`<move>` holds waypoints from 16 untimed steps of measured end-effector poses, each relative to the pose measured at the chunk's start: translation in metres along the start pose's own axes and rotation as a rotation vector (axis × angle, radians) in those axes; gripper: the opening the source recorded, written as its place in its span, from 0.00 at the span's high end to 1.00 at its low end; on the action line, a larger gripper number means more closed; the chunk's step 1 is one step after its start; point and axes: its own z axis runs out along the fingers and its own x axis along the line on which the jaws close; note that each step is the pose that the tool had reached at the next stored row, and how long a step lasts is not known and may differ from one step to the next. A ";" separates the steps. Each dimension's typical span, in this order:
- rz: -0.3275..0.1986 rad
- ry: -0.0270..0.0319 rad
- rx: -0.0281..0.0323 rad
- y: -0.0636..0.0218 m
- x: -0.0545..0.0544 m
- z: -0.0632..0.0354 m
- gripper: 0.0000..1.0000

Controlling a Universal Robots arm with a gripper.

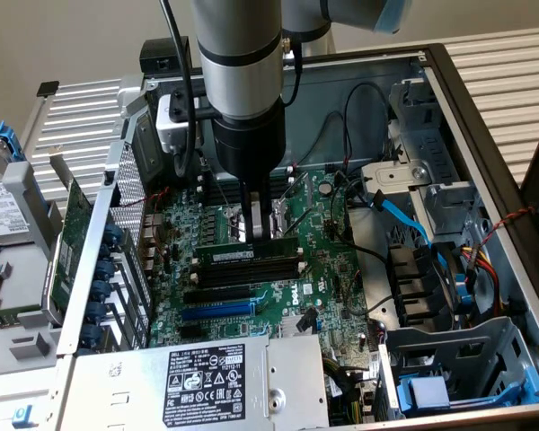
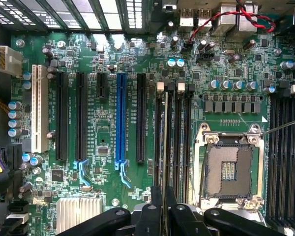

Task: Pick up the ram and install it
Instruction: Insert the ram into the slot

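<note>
Slatted bench, open computer case lying on it. Nearest: labelled power supply. Beyond it, the motherboard. The ram stands on edge along the black memory slots. The gripper has its jaws clamped on the ram's upper edge. Can't tell if it is seated.

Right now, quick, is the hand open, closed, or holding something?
Hand: closed, gripping the long, thin green ram stick with dark chips by its upper edge.

DELL reads on the black power-supply label, well clear of the gripper; a Dell badge sits on the motherboard near it.
</note>
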 end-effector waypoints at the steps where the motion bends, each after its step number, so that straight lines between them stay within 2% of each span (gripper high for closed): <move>1: 0.000 0.0000 0.0000 0.0000 0.000 0.0000 0.86; 16: -0.005 0.0000 -0.0002 0.0014 -0.001 0.0035 0.86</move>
